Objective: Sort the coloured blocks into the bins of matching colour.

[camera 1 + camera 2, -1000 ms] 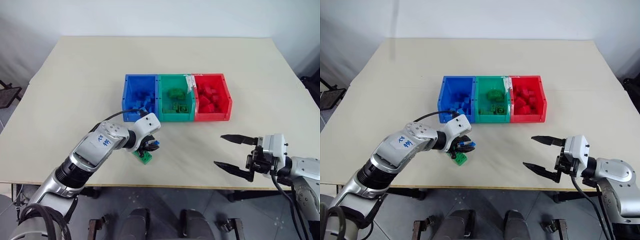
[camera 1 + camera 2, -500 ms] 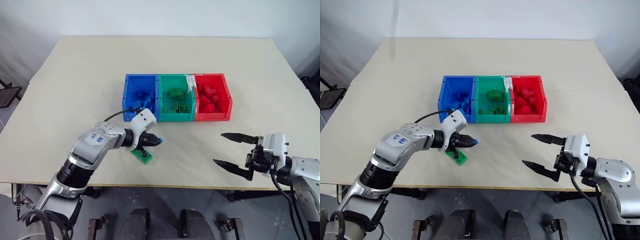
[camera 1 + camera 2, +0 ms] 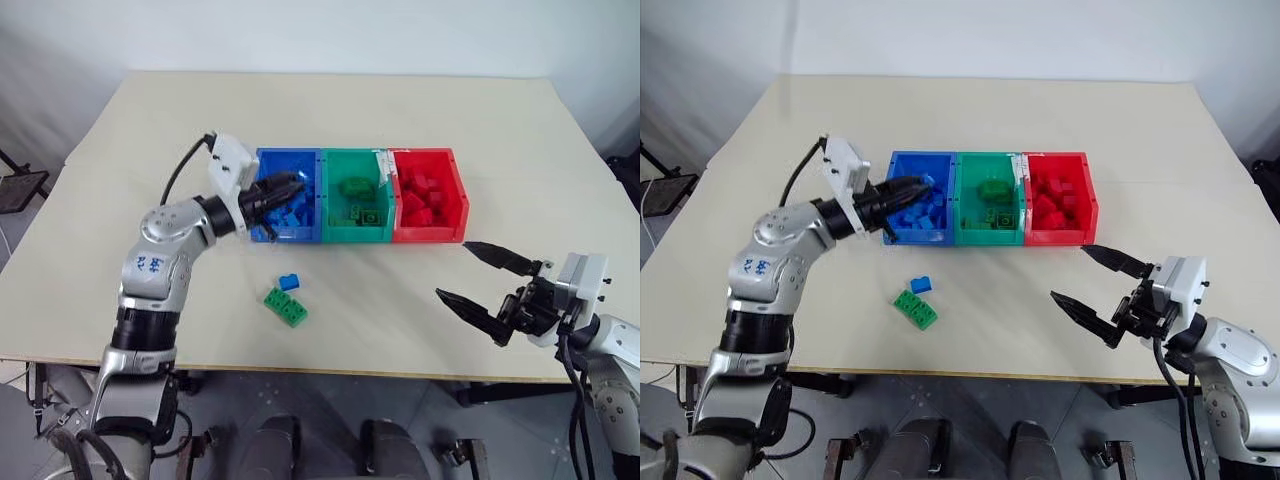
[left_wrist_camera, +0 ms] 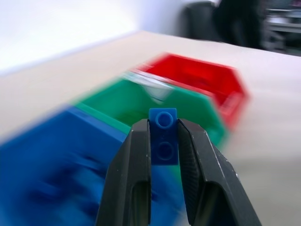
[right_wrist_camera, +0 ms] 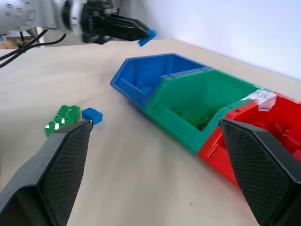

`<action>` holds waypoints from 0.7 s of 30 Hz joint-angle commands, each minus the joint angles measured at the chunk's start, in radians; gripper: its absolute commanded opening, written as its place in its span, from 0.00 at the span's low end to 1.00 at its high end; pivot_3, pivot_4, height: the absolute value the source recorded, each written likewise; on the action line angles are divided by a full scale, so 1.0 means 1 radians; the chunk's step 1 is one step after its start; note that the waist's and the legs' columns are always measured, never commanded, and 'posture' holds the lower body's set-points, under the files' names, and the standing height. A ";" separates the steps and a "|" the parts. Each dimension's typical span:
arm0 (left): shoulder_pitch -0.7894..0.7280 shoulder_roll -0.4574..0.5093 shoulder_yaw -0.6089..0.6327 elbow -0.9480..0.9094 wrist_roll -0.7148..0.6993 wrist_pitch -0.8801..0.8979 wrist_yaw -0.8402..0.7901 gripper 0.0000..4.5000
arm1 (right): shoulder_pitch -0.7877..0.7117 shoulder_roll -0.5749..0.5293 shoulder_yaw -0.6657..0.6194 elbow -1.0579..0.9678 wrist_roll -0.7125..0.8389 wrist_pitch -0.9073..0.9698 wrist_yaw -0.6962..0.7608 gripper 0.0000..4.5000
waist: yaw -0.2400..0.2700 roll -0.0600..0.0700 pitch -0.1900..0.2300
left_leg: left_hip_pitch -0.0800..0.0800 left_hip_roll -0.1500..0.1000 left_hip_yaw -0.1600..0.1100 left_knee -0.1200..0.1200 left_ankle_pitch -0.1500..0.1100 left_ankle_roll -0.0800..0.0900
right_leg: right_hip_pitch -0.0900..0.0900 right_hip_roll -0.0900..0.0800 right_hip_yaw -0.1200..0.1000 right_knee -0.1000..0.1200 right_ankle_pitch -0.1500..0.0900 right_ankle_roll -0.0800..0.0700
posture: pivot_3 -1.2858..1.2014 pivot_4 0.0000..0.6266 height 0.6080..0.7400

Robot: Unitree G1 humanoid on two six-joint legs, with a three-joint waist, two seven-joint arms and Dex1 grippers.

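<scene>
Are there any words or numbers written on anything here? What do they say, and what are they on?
Blue handwriting on a white sticker on the left arm: too small and slanted to read.
White tag on the rim between the green bin and the red bin: too small to tell whether anything is written on it.
The blue bin, the blocks and the table: no writing to be seen.

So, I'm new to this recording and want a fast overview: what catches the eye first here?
The row of blue, green and red bins at mid-table. The left gripper hangs over the blue bin, shut on a small blue block. Near the front edge lie a green block and another blue block.
</scene>
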 commanded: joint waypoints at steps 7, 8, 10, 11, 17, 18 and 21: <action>-0.106 0.002 -0.020 0.216 0.079 -0.101 -0.013 0.39 | -0.035 0.001 -0.017 -0.009 -0.003 -0.017 -0.015 1.00 | -0.006 0.000 0.000 | 0.000 0.000 0.000 -0.001 0.000 0.000 | -0.002 0.000 0.000 0.005 0.000 0.000 | 0.52 0.24 1.00; -0.093 0.008 -0.014 0.197 0.071 -0.102 -0.025 0.46 | -0.040 0.000 -0.014 -0.013 -0.001 -0.010 -0.018 1.00 | -0.006 0.000 0.000 | 0.000 0.000 0.000 -0.001 0.000 0.000 | -0.002 0.000 0.000 0.005 0.000 0.000 | 0.52 0.24 1.00; -0.059 0.030 -0.006 0.151 0.048 -0.100 -0.071 0.61 | -0.049 -0.004 -0.008 -0.021 0.003 0.005 -0.022 1.00 | -0.007 0.000 0.000 | -0.001 0.001 0.000 -0.001 0.000 0.000 | -0.002 0.000 0.000 0.006 0.000 0.000 | 0.52 0.24 1.00; -0.034 0.048 0.003 0.120 0.039 -0.106 -0.095 0.68 | -0.054 -0.007 -0.003 -0.024 0.005 0.013 -0.023 1.00 | -0.009 0.000 0.000 | 0.000 0.001 0.001 -0.001 0.000 0.000 | -0.002 0.000 0.000 0.005 0.000 0.000 | 0.52 0.24 1.00; 0.214 0.219 0.145 -0.088 -0.090 -0.170 -0.298 0.88 | -0.128 -0.015 0.051 -0.003 0.008 0.048 0.010 1.00 | -0.026 0.000 0.000 | 0.000 0.005 0.000 -0.001 0.000 0.000 | -0.002 0.000 0.000 0.006 0.000 0.000 | 0.52 0.24 1.00; 0.258 0.245 0.162 -0.114 -0.113 -0.176 -0.337 0.88 | -0.140 -0.018 0.061 0.004 0.006 0.052 0.021 1.00 | -0.032 0.000 0.000 | 0.000 0.005 0.000 -0.002 0.000 0.000 | -0.002 0.000 0.000 0.005 0.000 0.000 | 0.52 0.24 1.00; 0.432 0.315 0.253 -0.162 -0.140 -0.182 -0.376 0.88 | -0.183 -0.038 0.113 0.039 -0.011 0.049 0.101 1.00 | -0.031 0.000 0.000 | 0.000 0.006 0.000 -0.002 0.000 0.000 | -0.002 0.000 0.000 0.005 0.000 -0.001 | 0.52 0.24 1.00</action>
